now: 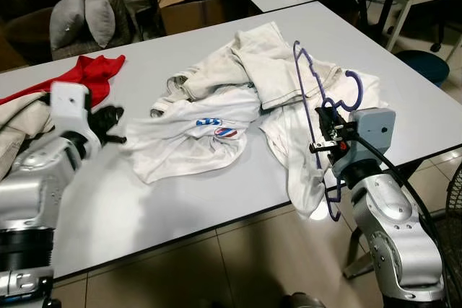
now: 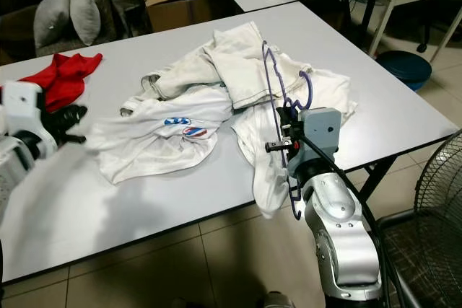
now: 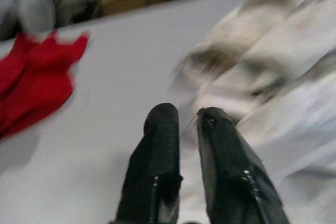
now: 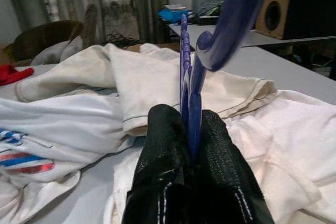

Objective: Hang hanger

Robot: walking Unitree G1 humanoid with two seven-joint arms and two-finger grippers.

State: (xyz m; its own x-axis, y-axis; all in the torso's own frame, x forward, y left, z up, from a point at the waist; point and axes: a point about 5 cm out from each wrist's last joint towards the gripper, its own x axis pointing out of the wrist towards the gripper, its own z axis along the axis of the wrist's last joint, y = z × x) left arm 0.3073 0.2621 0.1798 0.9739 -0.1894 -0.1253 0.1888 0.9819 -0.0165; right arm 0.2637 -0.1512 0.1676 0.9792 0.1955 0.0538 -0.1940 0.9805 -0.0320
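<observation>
The right hand point(image 1: 326, 137) is clamped on the thin, stiff, dark purple hanger point(image 1: 309, 77), held upright at the near right edge of the worktop point(image 1: 173, 200) over soft white clothes point(image 1: 216, 124), while the left hand point(image 1: 108, 126), nearly closed and empty, hovers at the left.

No legible text, brand, number or sign is presented. A striped blue and red emblem is borne by the white shirt point(image 1: 195, 138) at the centre of the counter point(image 1: 144, 200); its lettering cannot be read. A dark marking on the cardboard box point(image 1: 191, 1), at 12 o'clock, is too small to be read.
</observation>
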